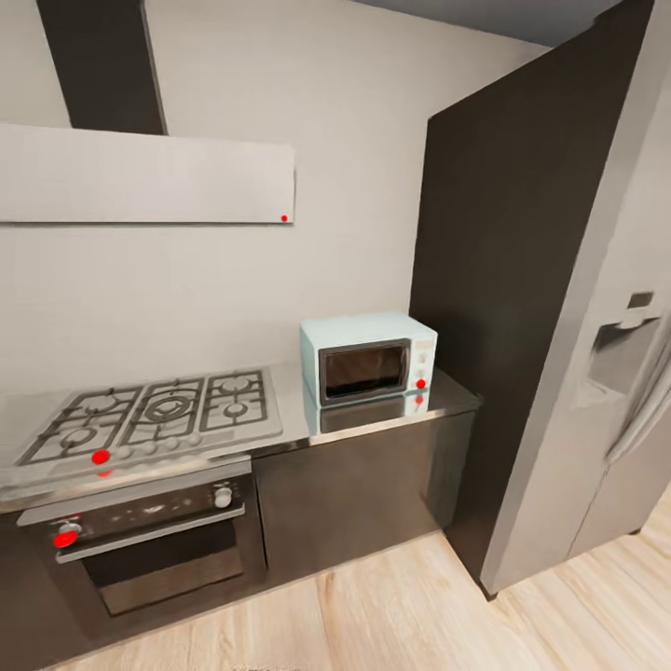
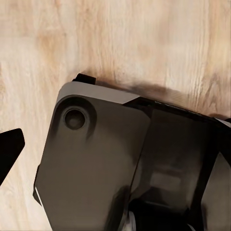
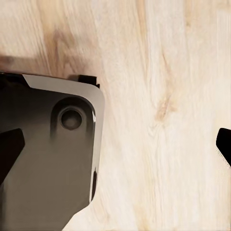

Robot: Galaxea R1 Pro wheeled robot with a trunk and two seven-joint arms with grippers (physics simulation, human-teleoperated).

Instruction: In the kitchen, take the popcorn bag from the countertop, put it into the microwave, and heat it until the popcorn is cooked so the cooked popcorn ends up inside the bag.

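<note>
Head view: one small pale mint-blue microwave with a dark-framed glass door, shut, stands at the right end of the long grey glossy countertop, beside a tall dark panel; what is inside it cannot be made out. One five-burner steel hob sits above one built-in oven. No writing is legible. Both wrist views look down on pale wood floor and the robot's dark base; the right gripper has its dark fingertips spread wide, while the left gripper's state cannot be told.

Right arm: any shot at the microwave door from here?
Probably not yet. The microwave sits across open wood floor with its door shut, and the right gripper points down at the floor beside the robot's base.
</note>
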